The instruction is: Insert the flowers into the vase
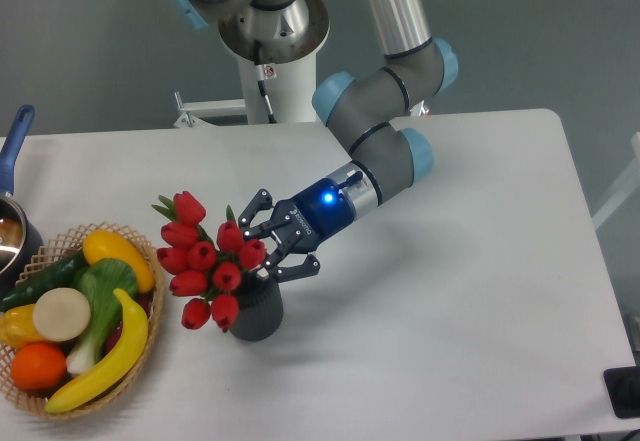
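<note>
The flowers [207, 261], a bunch of red tulip heads with green leaves, stand with their stems in the vase [259, 313], a small dark grey cylinder on the white table. The heads lean out to the left over the vase's rim. My gripper [271, 237] is open just right of the bunch, its black fingers spread above the vase's mouth. Nothing is held between them. The stems are hidden by the heads and the vase.
A woven basket [140, 346] of fruit and vegetables sits at the front left, close to the flowers. A pot with a blue handle [14, 143] is at the left edge. The robot base [270, 51] stands at the back.
</note>
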{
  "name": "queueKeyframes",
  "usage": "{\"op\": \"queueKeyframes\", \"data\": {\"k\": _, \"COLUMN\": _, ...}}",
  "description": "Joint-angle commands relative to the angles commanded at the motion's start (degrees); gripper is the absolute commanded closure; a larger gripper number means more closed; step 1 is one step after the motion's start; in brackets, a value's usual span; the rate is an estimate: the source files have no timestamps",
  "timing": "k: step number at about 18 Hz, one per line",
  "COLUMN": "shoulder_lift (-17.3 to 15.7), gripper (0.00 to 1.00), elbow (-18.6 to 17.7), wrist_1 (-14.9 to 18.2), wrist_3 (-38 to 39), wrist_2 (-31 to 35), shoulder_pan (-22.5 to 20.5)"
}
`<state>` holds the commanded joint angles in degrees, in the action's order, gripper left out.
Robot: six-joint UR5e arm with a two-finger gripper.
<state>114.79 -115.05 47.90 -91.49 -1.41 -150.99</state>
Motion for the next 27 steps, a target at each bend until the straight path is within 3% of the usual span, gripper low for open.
{"op": "queueKeyframes", "data": {"k": 1, "shoulder_lift": -0.17, "gripper": 0.00, "elbow": 0.18, "wrist_1": -0.26, "wrist_3": 0.09, "wrist_2": 0.00, "shoulder_pan": -0.70}}
{"op": "queueKeyframes", "data": {"k": 7, "shoulder_lift": -1.14, "gripper": 0.00, "elbow": 0.70, "wrist_1": -0.53, "wrist_3": 0.09, "wrist_2": 0.79, "shoulder_pan": -1.50}}
{"op": "queueKeyframes", "data": {"k": 17, "shoulder_lift": -3.42, "gripper": 0.00, "elbow": 2.20, "wrist_1": -0.53, "wrist_3": 0.35, "wrist_2": 9.04, "shoulder_pan": -2.46}}
{"op": "queueKeyframes", "data": {"k": 27, "shoulder_lift": -12.12, "gripper": 0.00, "elbow": 13.53, "wrist_1": -0.35, "wrist_3": 6.41, "wrist_2": 31.09, "shoulder_pan": -3.52}}
